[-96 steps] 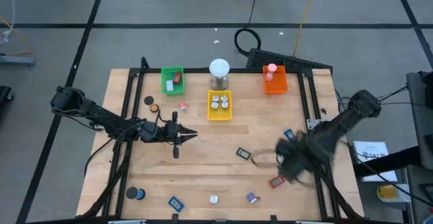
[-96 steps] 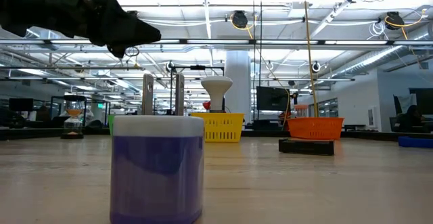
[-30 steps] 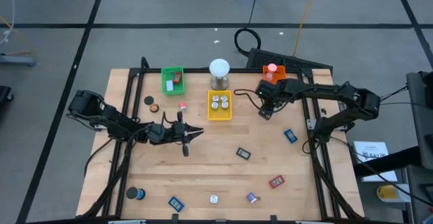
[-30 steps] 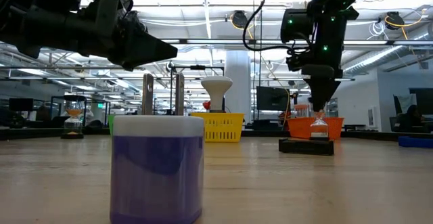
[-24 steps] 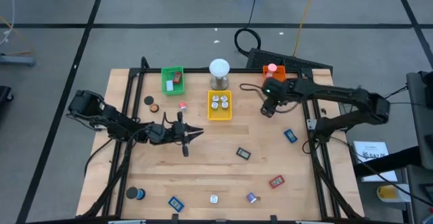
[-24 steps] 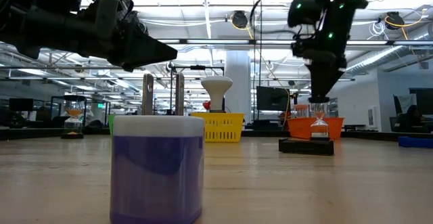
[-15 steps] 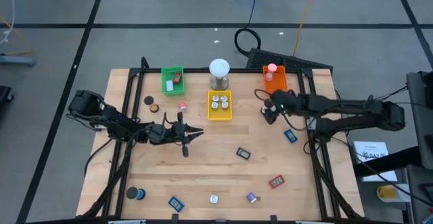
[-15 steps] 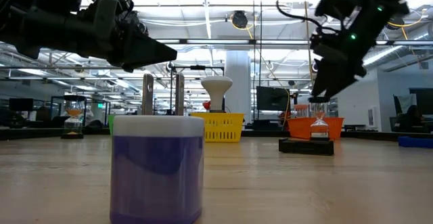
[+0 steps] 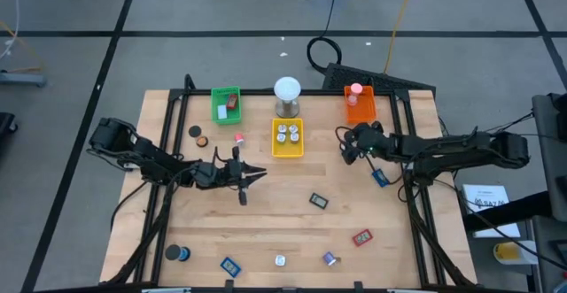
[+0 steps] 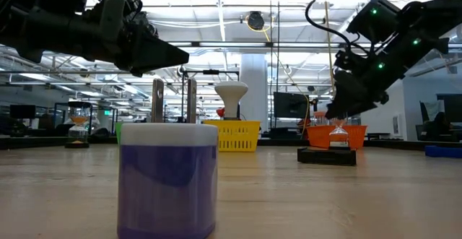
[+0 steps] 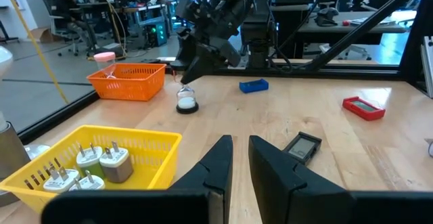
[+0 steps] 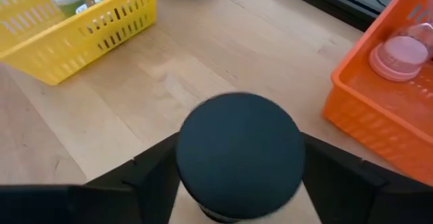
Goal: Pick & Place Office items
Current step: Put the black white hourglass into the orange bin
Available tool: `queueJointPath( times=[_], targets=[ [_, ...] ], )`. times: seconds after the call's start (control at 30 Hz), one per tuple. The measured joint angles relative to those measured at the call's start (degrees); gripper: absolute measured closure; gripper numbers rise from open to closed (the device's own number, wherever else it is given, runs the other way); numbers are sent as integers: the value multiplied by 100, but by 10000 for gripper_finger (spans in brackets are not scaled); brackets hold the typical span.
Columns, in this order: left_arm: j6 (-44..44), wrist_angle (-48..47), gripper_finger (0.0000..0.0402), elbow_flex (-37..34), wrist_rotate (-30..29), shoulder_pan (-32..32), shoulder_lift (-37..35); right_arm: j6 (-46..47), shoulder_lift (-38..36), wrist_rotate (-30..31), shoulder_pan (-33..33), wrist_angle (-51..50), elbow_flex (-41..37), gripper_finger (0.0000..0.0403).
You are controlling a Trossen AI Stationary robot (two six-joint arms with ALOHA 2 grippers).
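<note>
Since the earliest high view the right arm has swung from the lower right of the table to the upper middle right, and over the last second it has tilted from near upright to a slant; the left arm has not shifted in that second. Nearest, along the lower edge of the high view, office items wait: a purple-blue roll [image 10: 167, 177] and a red piece [image 9: 361, 237]. Farther in lie a dark piece [image 9: 318, 201] and a blue piece [image 9: 379, 177]. At mid-table left the left gripper [image 9: 251, 175] hovers, fingers drawn almost together on nothing. Beyond, between the yellow tray [image 9: 287, 152] and the orange tray [image 9: 359, 114], the right gripper [image 9: 347, 145] hangs just over a small timer [image 11: 186, 102] standing upright on the wood, its fingers spread to either side of the dark round cap and apparently not gripping it. The timer looks light, top-heavy and probably glass at the waist, hence fragile and easily toppled. The safest hold is judged to be across the stiff round cap, squeezed gently and lifted straight up; the smooth cap may slip.
</note>
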Motion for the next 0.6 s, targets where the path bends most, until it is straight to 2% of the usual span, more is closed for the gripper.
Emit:
queueJointPath(
  times=[0.17,0.3,0.43,0.53,0.6],
  targets=[
    [-3,-23,350,0,0,0,0,-70,8,-2,0,100,-16,212],
    [-7,-23,350,0,0,-1,0,-232,-187,18,-33,28,132,214],
    [-7,-23,350,0,0,0,0,-459,-524,503,-269,-369,556,244],
    [-17,-23,350,0,-1,0,0,-611,-746,855,-714,-789,893,244],
    [-21,-23,350,0,0,0,0,-664,-827,878,-1141,-863,1015,244]
  ],
)
